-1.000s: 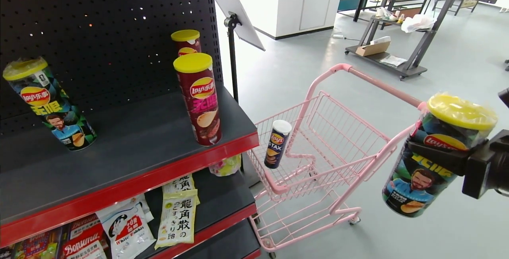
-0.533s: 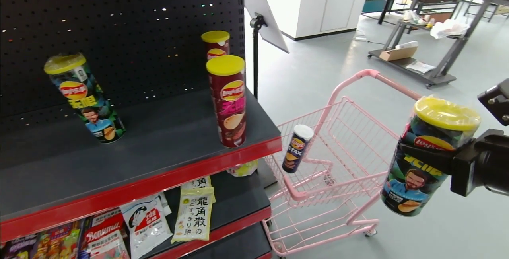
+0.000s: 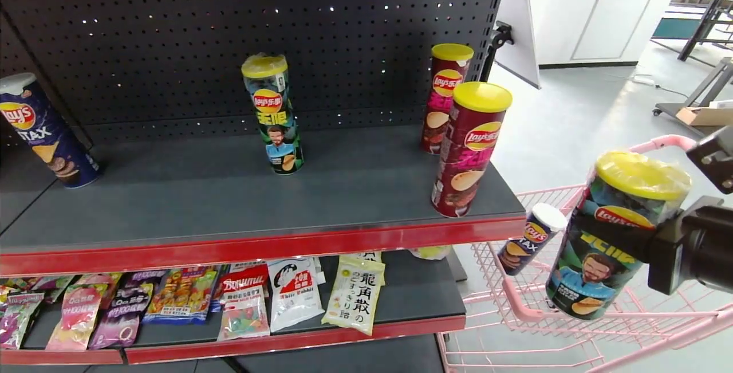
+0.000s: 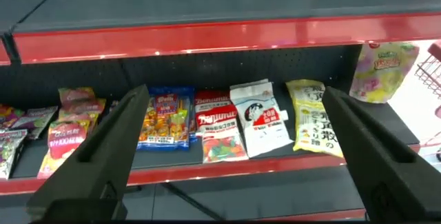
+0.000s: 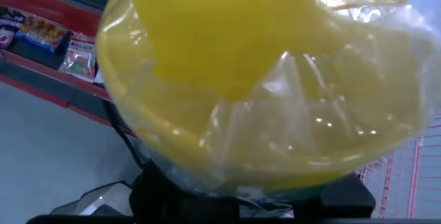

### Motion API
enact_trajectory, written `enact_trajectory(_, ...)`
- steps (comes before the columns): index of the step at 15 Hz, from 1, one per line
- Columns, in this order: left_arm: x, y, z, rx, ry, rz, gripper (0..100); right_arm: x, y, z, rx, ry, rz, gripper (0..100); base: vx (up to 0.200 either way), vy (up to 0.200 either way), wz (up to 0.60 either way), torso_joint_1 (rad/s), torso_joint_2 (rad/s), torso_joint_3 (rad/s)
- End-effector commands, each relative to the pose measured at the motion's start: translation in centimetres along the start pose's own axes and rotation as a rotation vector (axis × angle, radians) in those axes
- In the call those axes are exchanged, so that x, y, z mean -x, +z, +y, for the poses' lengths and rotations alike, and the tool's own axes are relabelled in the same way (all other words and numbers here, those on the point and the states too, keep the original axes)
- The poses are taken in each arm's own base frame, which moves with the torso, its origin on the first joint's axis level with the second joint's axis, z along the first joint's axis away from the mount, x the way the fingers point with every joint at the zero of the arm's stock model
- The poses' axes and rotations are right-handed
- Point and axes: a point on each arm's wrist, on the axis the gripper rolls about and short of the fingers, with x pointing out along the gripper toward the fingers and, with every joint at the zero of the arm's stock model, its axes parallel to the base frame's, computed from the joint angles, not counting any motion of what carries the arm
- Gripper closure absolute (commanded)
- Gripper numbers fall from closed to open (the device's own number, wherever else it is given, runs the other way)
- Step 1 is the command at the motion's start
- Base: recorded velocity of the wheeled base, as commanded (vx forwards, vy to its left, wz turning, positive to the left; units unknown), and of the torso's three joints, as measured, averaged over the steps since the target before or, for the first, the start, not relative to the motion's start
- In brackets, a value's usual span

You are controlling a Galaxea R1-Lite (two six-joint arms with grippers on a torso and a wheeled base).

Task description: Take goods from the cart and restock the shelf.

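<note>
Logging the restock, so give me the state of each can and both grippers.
held green can: upright, lidded
right gripper: shut on held green can
left gripper: open, empty
shelf green can: upright
front maroon can: upright
rear maroon can: upright
shelf blue can: upright
cart blue can: leaning in cart

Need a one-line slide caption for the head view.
Right end effector holds a green chip can near the pink cart, beside a shelf carrying four cans.
</note>
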Motion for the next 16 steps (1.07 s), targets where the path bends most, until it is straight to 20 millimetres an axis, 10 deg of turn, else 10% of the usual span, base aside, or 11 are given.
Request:
enact_trajectory(1, 0.0, 0.0, 0.0, 0.0, -0.001, 0.001, 0, 0.9, -0.9, 0.3, 0.002, 0.001, -0.028, 100, 0.0, 0.0, 0.0, 0.0, 0.0, 0.0)
enact_trajectory(16, 0.0, 0.0, 0.0, -0.002, -0.002, 0.0, 0, 3.9, -3.5, 2.5, 0.054, 0.239, -0.102, 100, 0.0, 0.173, 0.0, 0.002, 0.0, 0.001)
